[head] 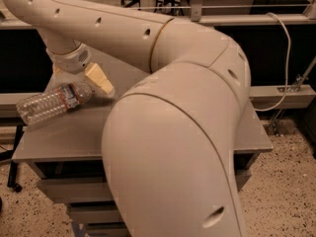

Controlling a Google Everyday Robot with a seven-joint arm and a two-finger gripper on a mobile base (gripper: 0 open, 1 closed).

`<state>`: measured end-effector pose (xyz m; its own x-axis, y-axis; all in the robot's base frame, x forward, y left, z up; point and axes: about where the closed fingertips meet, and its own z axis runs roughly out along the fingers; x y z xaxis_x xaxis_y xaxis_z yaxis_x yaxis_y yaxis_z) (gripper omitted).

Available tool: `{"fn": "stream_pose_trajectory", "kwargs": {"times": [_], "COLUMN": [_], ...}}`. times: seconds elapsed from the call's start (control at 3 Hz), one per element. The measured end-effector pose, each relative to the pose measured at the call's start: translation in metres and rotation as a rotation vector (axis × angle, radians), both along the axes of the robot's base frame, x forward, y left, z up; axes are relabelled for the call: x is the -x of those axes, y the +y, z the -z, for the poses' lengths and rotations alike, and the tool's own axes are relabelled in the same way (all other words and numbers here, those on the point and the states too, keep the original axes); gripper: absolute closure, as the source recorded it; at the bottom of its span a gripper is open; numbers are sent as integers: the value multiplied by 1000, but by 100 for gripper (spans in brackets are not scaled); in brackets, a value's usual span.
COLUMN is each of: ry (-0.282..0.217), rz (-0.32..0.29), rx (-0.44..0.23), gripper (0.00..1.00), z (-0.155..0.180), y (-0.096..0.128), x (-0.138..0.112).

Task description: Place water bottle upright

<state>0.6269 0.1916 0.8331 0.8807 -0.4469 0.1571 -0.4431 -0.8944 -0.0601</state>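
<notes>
The water bottle (52, 102) is a clear ribbed bottle with a pale and red label band. It lies on its side at the left of the grey table (64, 137), cap end pointing right toward the gripper. My gripper (85, 83) hangs from the wrist (69, 58) right over the bottle's cap end. One tan finger (98, 79) shows just right of the neck; the other is mostly hidden behind the wrist. The jaws look spread around the neck, and the bottle rests on the table. The cap itself is hidden.
My large cream arm (168, 132) fills the middle and right of the view and hides much of the table. A rail (247, 19) and a white cable (284, 58) run behind. Speckled floor (291, 181) lies to the right; the table's left edge is close to the bottle.
</notes>
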Motion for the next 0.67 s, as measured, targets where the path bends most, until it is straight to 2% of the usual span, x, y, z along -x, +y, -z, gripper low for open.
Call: {"fn": "stream_pose_trajectory", "kwargs": {"times": [0.33, 0.67], "ry": [12, 11], "rz": [105, 185], "rx": [-27, -69], "gripper": [0, 0], "z": [1, -6], "y": [4, 10], "x": [0, 7]}}
